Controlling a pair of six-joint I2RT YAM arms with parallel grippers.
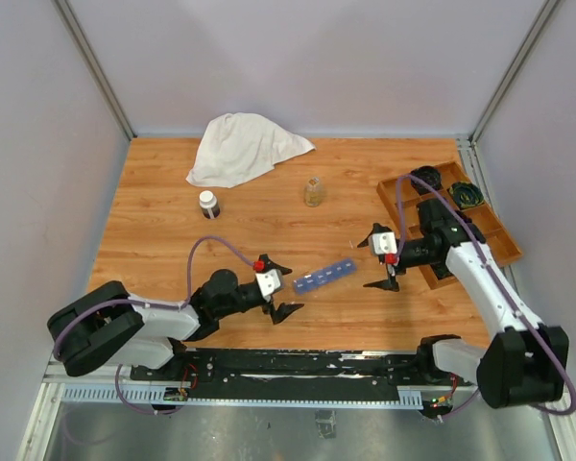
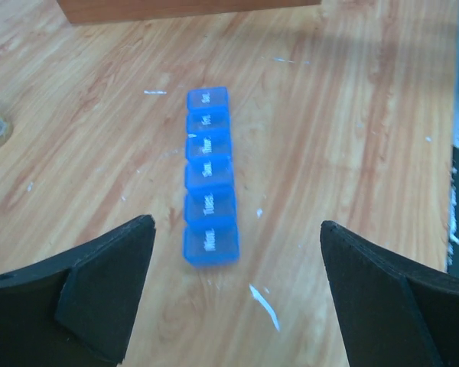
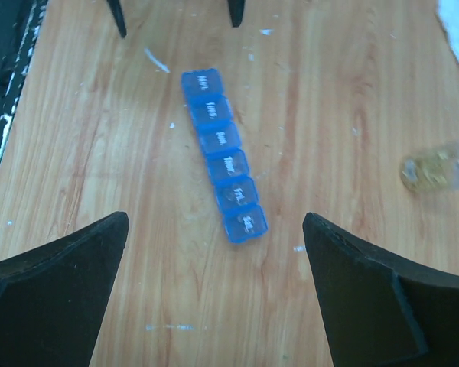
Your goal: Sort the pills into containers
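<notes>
A narrow translucent blue pill organizer, six day-labelled lids shut.

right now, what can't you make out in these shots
- Pill organizer contents: both wrist views, shut blue lids hide them.
- White flecks beside it: left wrist view, too blurred to call pills or marks.
- Dark bottle label: top view, too small.
- Wooden tray: top view, right arm covers part.

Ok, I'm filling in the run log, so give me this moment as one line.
left gripper: open, empty | right gripper: open, empty | pill organizer: flat on table, between grippers, touched by neither
</notes>
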